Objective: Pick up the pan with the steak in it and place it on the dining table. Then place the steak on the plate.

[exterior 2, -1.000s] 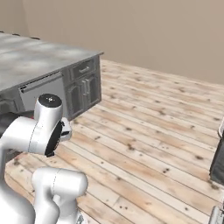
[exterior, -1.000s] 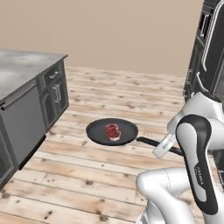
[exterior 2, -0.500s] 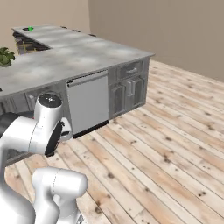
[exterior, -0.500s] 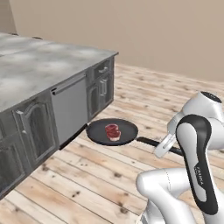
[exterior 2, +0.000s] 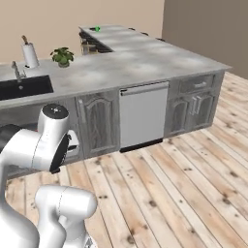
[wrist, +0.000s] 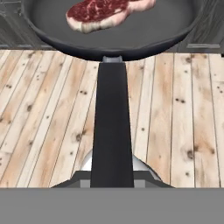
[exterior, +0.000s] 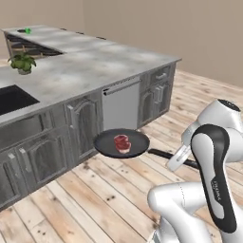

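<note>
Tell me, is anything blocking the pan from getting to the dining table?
Can't tell: these pictures show the dining table only in the distance, at the far end of the counter. The gripper holds the pan by its handle, with the steak inside, over wooden floor beside the grey kitchen counter.

The white arm rises from the lower right of the left base view, its lower link curving up from the base and its dark-jointed upper link folded back on itself, elbow high. From there the forearm reaches forward and down to the left, ending in a pale wrist set low and roughly level. The gripper (exterior: pixel 182 159) is clamped shut on the handle of the pan (exterior: pixel 121 144), which it holds level in the air out in front of the robot. In the right base view the same folded arm fills the lower left, a rounded joint uppermost, the hand hidden behind it.
</note>
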Controlling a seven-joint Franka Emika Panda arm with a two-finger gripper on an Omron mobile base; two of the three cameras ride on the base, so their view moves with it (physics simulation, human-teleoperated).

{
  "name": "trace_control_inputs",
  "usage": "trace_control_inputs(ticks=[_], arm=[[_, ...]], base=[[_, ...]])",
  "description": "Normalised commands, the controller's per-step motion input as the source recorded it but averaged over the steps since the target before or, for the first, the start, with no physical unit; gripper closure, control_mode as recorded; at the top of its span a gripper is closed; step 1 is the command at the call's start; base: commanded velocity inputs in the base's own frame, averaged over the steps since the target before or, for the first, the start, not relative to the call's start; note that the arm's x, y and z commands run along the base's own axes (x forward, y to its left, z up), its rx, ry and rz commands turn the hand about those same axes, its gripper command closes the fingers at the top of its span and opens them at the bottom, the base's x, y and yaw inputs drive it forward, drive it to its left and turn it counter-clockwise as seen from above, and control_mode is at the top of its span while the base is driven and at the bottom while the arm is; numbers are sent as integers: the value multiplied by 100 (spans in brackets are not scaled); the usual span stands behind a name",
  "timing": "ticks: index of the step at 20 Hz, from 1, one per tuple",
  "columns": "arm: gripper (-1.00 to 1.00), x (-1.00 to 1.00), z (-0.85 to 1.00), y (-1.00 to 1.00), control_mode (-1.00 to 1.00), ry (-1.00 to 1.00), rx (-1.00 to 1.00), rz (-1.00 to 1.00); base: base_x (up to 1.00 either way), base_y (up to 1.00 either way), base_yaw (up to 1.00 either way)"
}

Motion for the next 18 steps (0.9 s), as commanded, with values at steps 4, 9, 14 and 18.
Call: trace_control_inputs(ticks=[4, 9, 14, 18], arm=[[100, 0, 0, 0, 100, 0, 0, 0], [100, 0, 0, 0, 100, 0, 0, 0], [100, 0, 0, 0, 100, 0, 0, 0], [100, 0, 0, 0, 100, 0, 0, 0]], base=[[-9, -3, 17], [0, 0, 8], [-4, -5, 40], [-2, -3, 42]])
